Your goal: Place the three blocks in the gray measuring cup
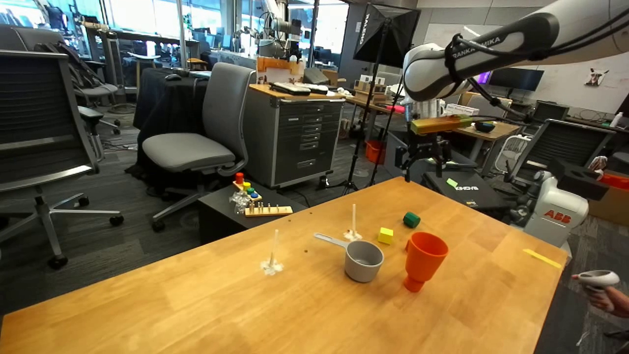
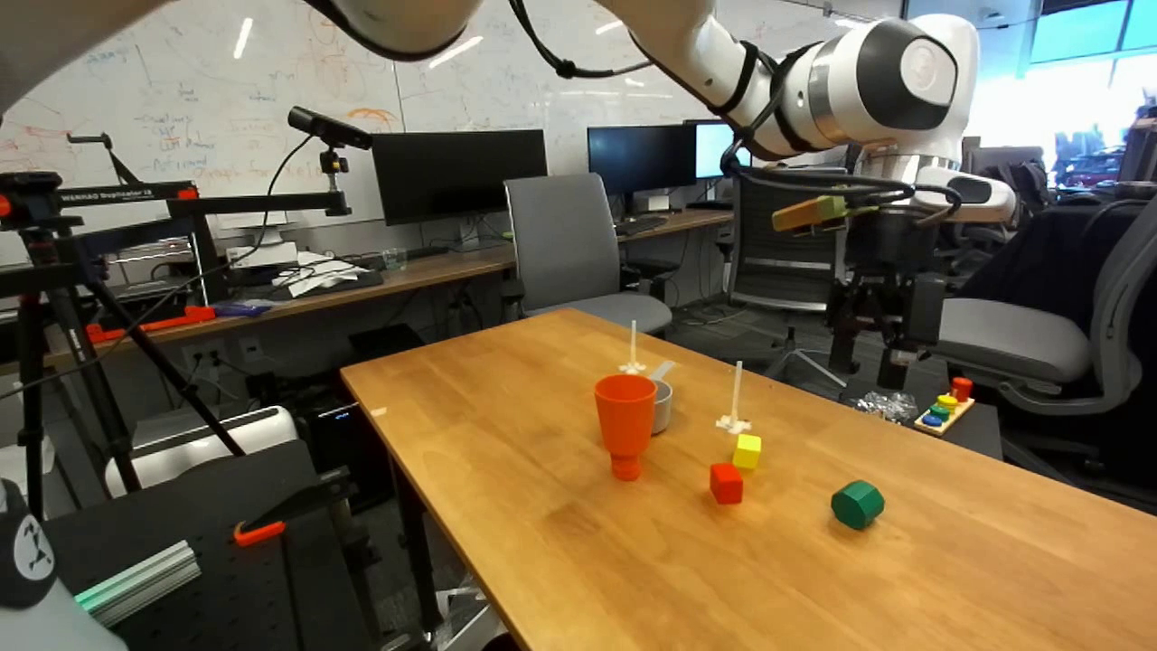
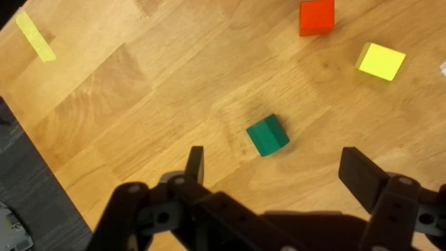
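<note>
Apparently the job is at its outset: the green hexagonal wooden-looking block (image 3: 267, 136), the bright yellow boxy block (image 3: 381, 62) and the small red cube-shaped block (image 2: 726, 484) all lie on the light-brown wooden desk (image 1: 196, 309), none of them inside the round gray measuring cup with a thin handle (image 1: 363, 265). The step in hand looks like reaching for a first block, most likely the green one, which is nearest the black two-fingered claw (image 3: 273, 164) in the wrist view and lies on its side, well apart from the others. The next move probably calls for a slight shift and turn to bring its faces between the fingertips, then a descent. As for the claw, it hangs above the desk with its jaws spread wide, holding and touching nothing. Later, carrying will likely need care around the tapered orange-red cup (image 1: 425, 255), upright near the gray one.
</note>
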Motion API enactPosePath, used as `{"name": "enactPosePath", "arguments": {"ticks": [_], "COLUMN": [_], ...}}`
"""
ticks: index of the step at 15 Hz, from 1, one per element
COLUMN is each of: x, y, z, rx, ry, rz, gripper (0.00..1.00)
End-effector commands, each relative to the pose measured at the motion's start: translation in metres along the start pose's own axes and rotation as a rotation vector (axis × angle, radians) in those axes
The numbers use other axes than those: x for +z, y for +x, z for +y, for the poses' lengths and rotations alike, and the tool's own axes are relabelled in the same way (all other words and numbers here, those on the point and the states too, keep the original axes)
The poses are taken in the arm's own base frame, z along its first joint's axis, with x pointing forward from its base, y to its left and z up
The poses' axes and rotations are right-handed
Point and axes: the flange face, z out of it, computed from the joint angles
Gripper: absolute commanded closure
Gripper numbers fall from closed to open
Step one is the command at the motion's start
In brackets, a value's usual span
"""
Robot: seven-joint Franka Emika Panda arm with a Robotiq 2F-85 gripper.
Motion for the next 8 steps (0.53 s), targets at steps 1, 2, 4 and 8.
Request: {"name": "enactPosePath", "arguments": {"ticks": [1,2,4,8], "x": [-0.001,-0.015,0.006,0.015], "y": [0.000,-0.008,-0.007,-0.001], "z": [-0.017,-0.018,-0.021,-0.020], "rx": [-0.029,-0.045,-0.023,-0.023], "ry": [0.080,0.119,0.069,0.066], "rz": [-0.117,-0.143,-0.116,-0.128], "gripper": [0.00,0.00,0.00,0.00]}}
